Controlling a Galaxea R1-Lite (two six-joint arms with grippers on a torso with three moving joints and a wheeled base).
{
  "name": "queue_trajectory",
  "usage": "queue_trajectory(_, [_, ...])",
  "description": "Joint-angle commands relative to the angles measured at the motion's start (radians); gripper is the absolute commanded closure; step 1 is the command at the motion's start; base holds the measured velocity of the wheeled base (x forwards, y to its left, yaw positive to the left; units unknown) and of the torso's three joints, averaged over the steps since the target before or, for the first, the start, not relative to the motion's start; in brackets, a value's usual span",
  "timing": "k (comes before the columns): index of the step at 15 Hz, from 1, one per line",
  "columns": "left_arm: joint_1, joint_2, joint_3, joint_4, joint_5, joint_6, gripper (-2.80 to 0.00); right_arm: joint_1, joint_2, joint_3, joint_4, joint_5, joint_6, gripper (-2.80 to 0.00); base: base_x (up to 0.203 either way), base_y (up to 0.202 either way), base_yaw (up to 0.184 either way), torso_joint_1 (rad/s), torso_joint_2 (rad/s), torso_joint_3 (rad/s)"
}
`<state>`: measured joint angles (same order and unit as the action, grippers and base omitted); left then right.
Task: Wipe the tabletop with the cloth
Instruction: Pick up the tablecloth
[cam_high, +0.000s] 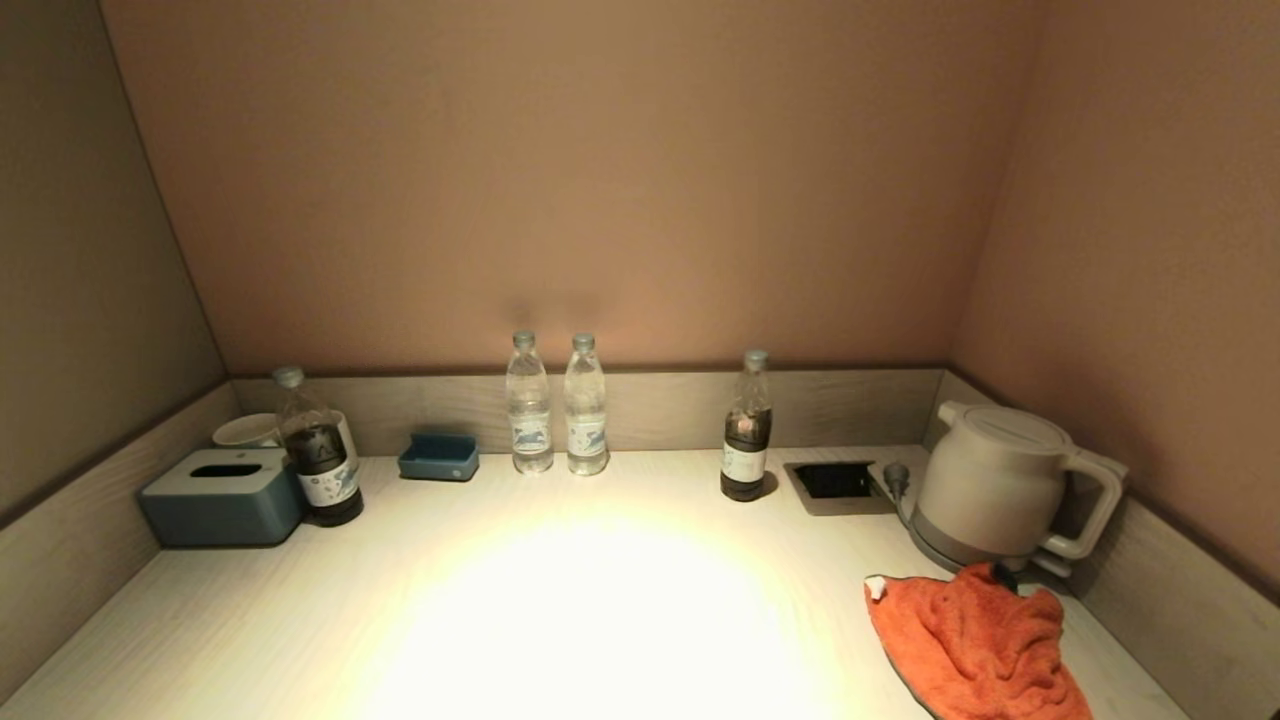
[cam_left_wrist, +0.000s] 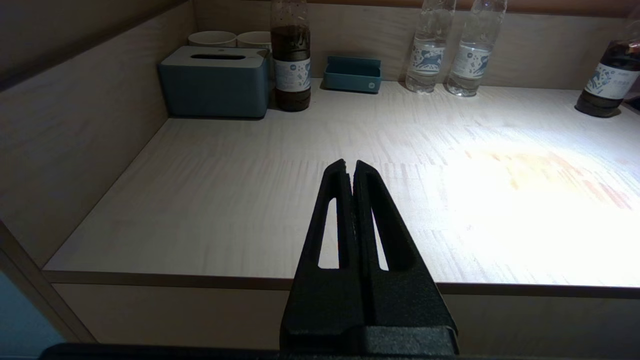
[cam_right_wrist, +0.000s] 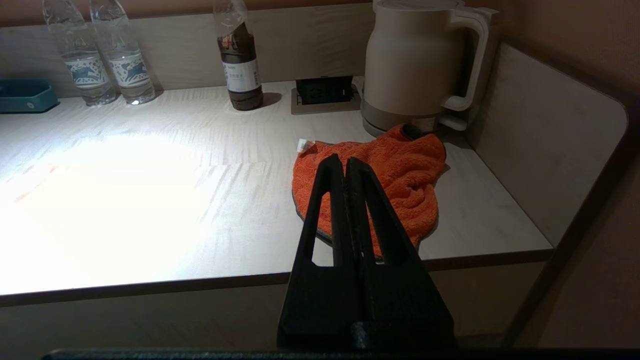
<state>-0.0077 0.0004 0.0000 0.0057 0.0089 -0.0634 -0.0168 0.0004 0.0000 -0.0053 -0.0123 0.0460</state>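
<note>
An orange cloth (cam_high: 975, 640) with a small white tag lies crumpled on the pale wooden tabletop (cam_high: 560, 600) at the front right, just in front of the kettle. It also shows in the right wrist view (cam_right_wrist: 415, 170). My right gripper (cam_right_wrist: 345, 162) is shut and empty, held off the table's front edge and pointing toward the cloth. My left gripper (cam_left_wrist: 350, 165) is shut and empty, held off the front edge on the left side. Neither gripper shows in the head view.
A beige kettle (cam_high: 1000, 490) stands at the back right beside a recessed socket (cam_high: 835, 482). Two clear bottles (cam_high: 555, 405) and two dark bottles (cam_high: 745, 430) (cam_high: 318, 450) stand along the back. A blue tissue box (cam_high: 222, 497), cups and a blue tray (cam_high: 438, 457) sit back left. Low walls enclose three sides.
</note>
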Motion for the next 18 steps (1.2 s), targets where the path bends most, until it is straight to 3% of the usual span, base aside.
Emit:
queue_trajectory(1, [0.000,0.000,0.000,0.000,0.000,-0.001,0.00,0.000,0.000,0.000,0.001,0.000,0.000,0.00,0.000,0.000,0.000,0.000,0.00,0.000])
queue_trajectory(7, [0.000,0.000,0.000,0.000,0.000,-0.001,0.00,0.000,0.004,-0.029,0.015,0.003,-0.014,0.00,0.000,0.000,0.000,0.000,0.00,0.000])
queue_trajectory(9, [0.000,0.000,0.000,0.000,0.000,-0.001,0.00,0.000,0.052,-0.129,0.047,0.020,-0.011,0.00,0.000,0.000,0.000,0.000,0.00,0.000])
queue_trajectory(13, [0.000,0.000,0.000,0.000,0.000,-0.001,0.00,0.003,0.433,-0.316,0.055,0.047,0.035,0.00,0.000,0.000,0.000,0.000,0.00,0.000])
queue_trajectory(18, [0.000,0.000,0.000,0.000,0.000,-0.001,0.00,0.000,0.945,-0.458,-0.068,0.055,0.132,0.00,0.000,0.000,0.000,0.000,0.00,0.000])
